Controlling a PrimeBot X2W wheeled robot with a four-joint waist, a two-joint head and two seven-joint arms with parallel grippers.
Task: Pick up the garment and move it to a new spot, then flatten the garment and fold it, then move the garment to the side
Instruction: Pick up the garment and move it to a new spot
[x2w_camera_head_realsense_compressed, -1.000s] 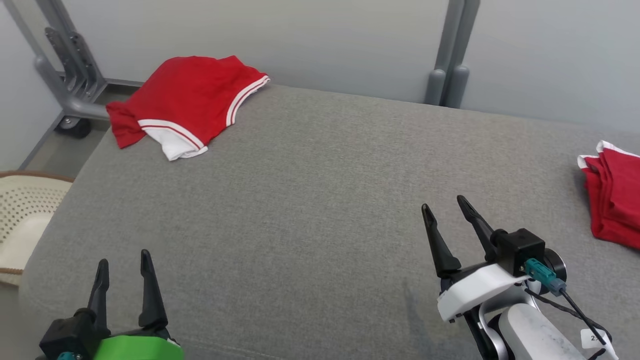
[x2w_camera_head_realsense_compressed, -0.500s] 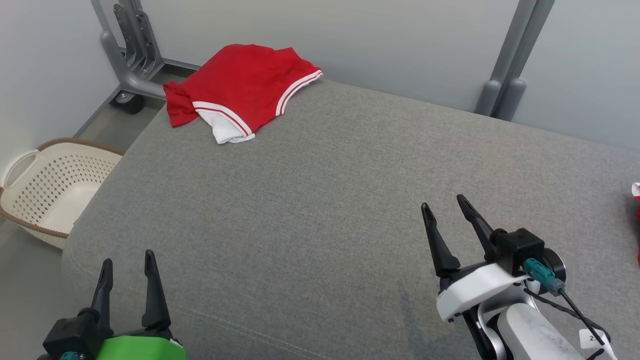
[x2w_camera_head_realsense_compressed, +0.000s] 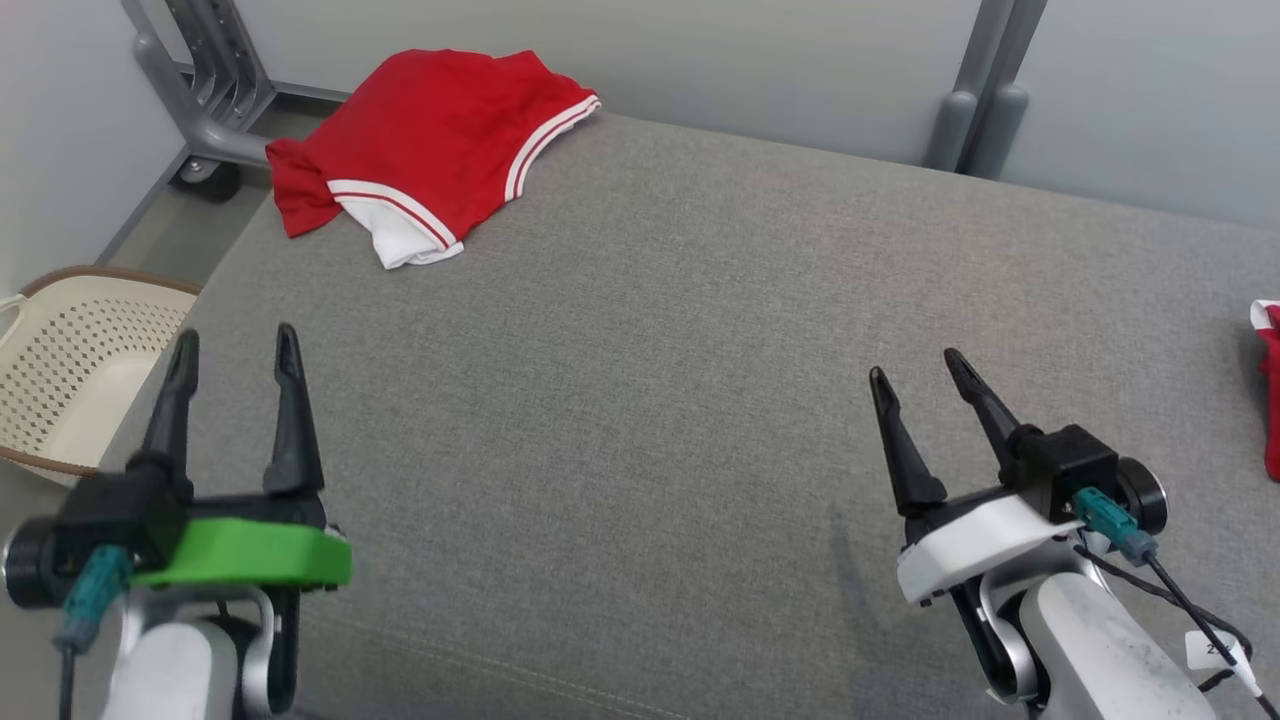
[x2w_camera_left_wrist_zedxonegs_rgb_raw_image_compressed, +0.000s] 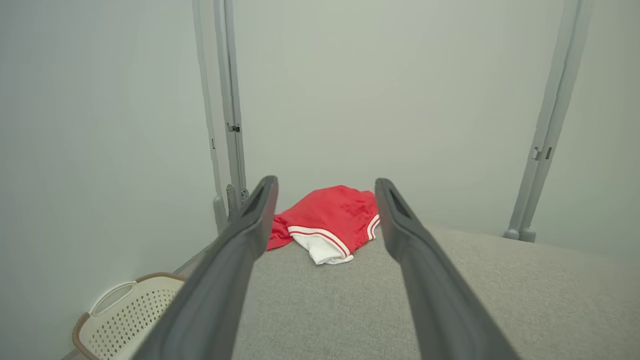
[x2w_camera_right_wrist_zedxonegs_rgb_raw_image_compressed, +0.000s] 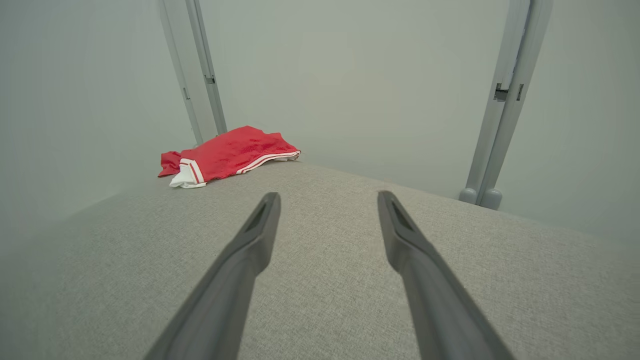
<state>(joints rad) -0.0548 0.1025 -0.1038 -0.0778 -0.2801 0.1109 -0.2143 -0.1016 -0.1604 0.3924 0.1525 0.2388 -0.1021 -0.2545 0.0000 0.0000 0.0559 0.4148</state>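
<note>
garment (x2w_camera_head_realsense_compressed: 430, 150): red with white striped trim, lying rumpled on the far left corner of the grey cushion (x2w_camera_head_realsense_compressed: 640, 350), one edge at the cushion's rim. well apart from both grippers.

left gripper (x2w_camera_head_realsense_compressed: 236, 337): over the near left of the cushion, fingers spread wide, holding nothing. in its wrist view the garment sits between the two fingers, far ahead.

right gripper (x2w_camera_head_realsense_compressed: 915, 365): over the near right, fingers likewise spread, holding nothing.

surroundings: a cream perforated basket (x2w_camera_head_realsense_compressed: 70, 370) on the floor just left of the cushion, near the left gripper. a grey wheeled frame (x2w_camera_head_realsense_compressed: 190, 100) stands behind the garment's corner; a grey post (x2w_camera_head_realsense_compressed: 975, 100) rises behind the far edge. a second red cloth (x2w_camera_head_realsense_compressed: 1268, 390) shows at the right edge. plain grey fabric lies between the grippers and the garment.

change from half a second ago: the head camera has shifted. the garment's lie on the corner is the same. the left gripper now stands higher in the head view, with its green mount and pale forearm showing. the right gripper has risen only slightly.
</note>
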